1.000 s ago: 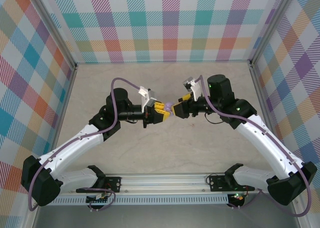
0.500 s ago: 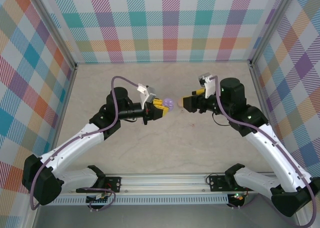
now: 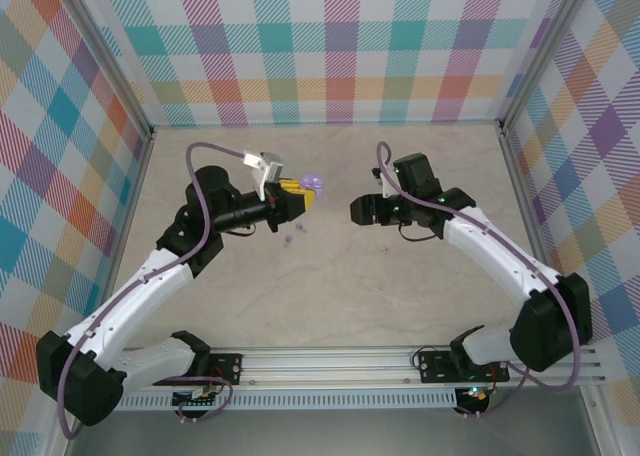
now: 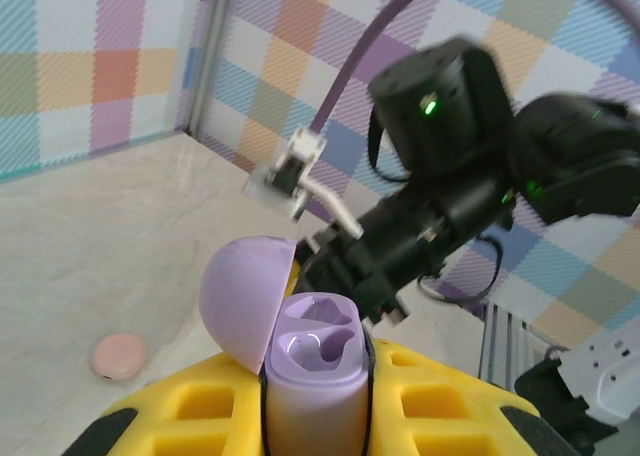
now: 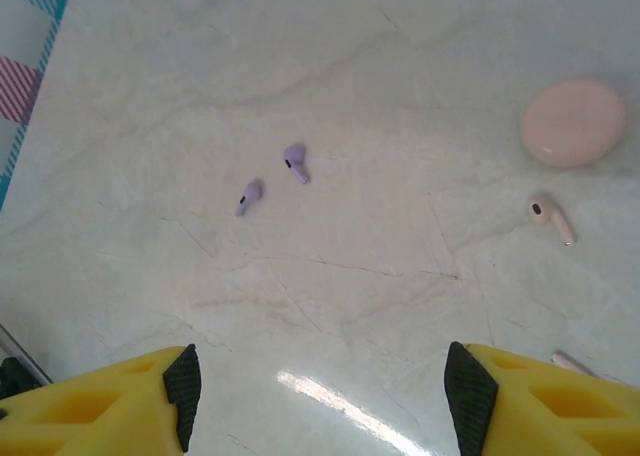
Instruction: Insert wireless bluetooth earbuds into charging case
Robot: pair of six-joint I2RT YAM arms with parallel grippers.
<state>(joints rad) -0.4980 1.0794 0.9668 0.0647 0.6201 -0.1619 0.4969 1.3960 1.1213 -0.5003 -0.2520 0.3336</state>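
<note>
I note left gripper (image 4: pixel 315 421) clamped on lilac round plastic charging case (image 4: pixel 310 361), lid up, both sockets empty. Right gripper (image 5: pixel 320 386) jaws apart, holding nothing. Two tiny purple earbuds (image 5: pixel 296 163) and pale pink earbud (image 5: pixel 551 219) loose on marbled tabletop (image 5: pixel 400 66), near closed pink disc case (image 5: pixel 573 123). Second pink earbud (image 5: pixel 568 359) half cut off behind right finger.

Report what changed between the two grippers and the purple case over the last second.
The two grippers, which met at the purple case a second ago, have parted. The right gripper came away from it and now points down at the table, open and empty. The left gripper carried the case leftward and toward the far wall. Unchanged: the left gripper stays shut on the case.
</note>
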